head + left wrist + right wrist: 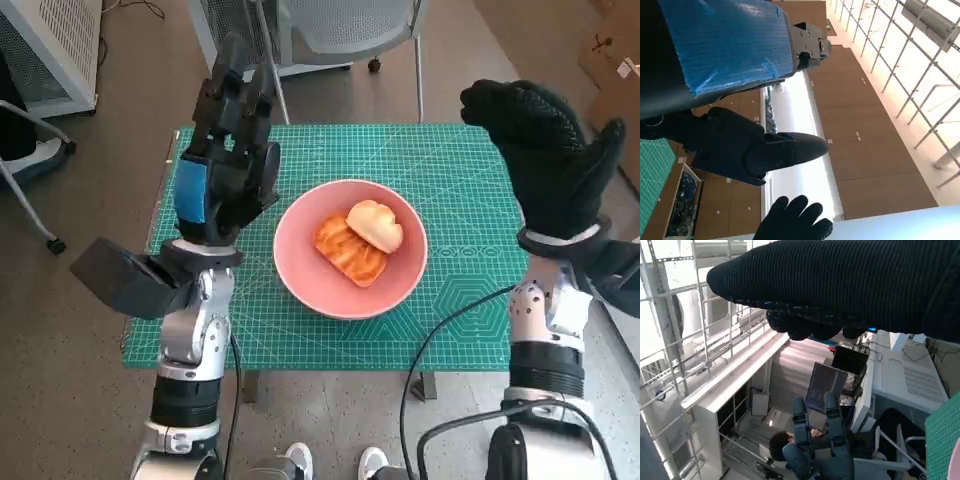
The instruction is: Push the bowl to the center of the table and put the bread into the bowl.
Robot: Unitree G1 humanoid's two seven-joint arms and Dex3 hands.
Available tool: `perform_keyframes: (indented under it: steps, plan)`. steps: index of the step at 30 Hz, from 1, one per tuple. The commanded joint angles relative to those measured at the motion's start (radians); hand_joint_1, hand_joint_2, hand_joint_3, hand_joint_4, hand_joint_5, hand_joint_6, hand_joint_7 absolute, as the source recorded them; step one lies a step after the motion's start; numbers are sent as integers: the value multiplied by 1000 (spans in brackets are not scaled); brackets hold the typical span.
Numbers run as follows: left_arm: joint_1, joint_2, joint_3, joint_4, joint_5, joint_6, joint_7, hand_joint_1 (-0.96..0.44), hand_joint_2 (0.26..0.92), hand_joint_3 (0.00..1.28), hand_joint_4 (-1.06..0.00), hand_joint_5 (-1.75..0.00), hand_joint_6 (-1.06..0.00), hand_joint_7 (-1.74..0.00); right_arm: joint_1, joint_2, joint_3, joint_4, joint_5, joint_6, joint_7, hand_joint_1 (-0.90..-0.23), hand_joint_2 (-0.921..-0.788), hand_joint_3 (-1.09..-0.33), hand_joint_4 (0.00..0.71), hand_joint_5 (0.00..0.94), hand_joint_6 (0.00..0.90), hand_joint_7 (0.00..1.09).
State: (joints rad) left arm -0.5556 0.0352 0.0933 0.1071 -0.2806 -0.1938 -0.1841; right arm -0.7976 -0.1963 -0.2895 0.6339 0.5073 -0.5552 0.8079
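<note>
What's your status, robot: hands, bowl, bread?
Left hand and right hand raised, both open, holding nothing. Pink bowl near the middle of the green mat, two bread pieces inside. Nothing in the way.

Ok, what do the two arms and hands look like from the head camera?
The left hand is black and mechanical, with a blue tape patch on its back, on a pale silver forearm. The right hand wears a black knitted glove; its pale forearm has black cables looping beside it.

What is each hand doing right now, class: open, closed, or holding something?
Left hand: open, raised, holds nothing.
Right hand: open, raised, holds nothing.
</note>
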Motion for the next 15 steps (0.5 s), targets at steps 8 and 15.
perform_keyframes:
  steps: [8,15]
  plan:
    - [14,2,9,-14,-11,4,-16,-693,921,505,-3,-3,-4,-311,-8,-8,-6,30,-7,-3,5,-652,-921,-732,310,2,424,7]
    - [14,14,14,-15,-2,-2,-22,-692,921,507,-4,-3,1,-315,-18,-5,-4,29,-15,-6,-11,-650,-921,-729,314,3,426,7]
